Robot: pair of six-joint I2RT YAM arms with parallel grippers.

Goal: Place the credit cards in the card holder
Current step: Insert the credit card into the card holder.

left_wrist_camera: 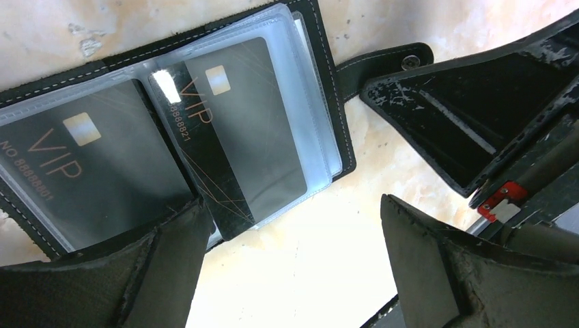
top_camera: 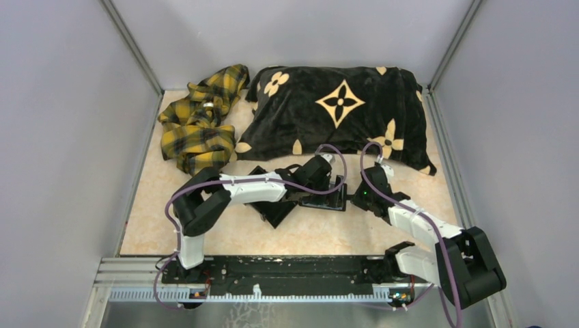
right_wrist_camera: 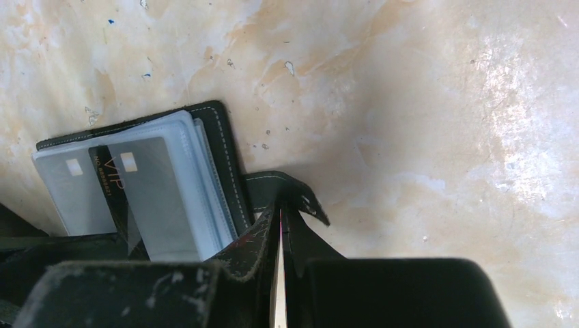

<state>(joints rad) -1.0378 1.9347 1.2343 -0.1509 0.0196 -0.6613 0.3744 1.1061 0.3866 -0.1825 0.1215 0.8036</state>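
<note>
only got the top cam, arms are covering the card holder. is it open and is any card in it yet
Observer: Yes, the card holder lies open. The left wrist view shows a dark VIP card inside its left clear sleeve.
Operator: theres another card right
Observer: Yes, a second VIP card sits tilted in the right sleeve, with its lower end poking out.
Operator: left hand holding anything
Observer: No. The left hand is open and empty, with one finger by that protruding end.
</note>
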